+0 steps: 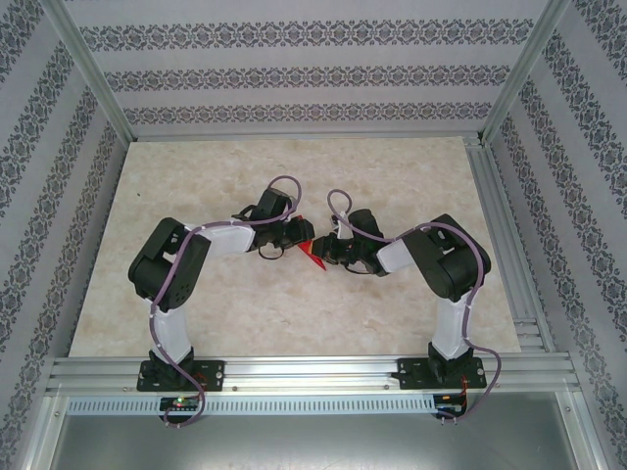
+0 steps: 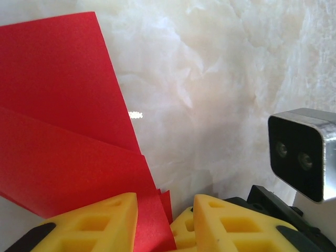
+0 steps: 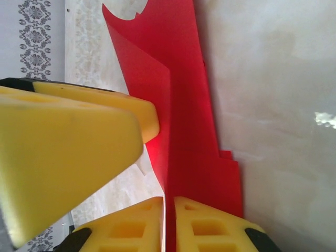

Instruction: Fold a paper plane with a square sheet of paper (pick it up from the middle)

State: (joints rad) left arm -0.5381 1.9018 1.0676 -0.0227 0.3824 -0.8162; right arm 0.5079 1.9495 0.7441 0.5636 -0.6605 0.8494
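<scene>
Paper, red and part-folded, is held mid-worktop between both arms. Right gripper pinches its folded edge; left gripper stands narrow around the layers, grip unclear. Thin, light and floppy, it looks best gripped on its stiffer creases.

One red paper sheet, two robot arms, one left hand, one right hand, one marbled tabletop, three patterned enclosure walls.
</scene>
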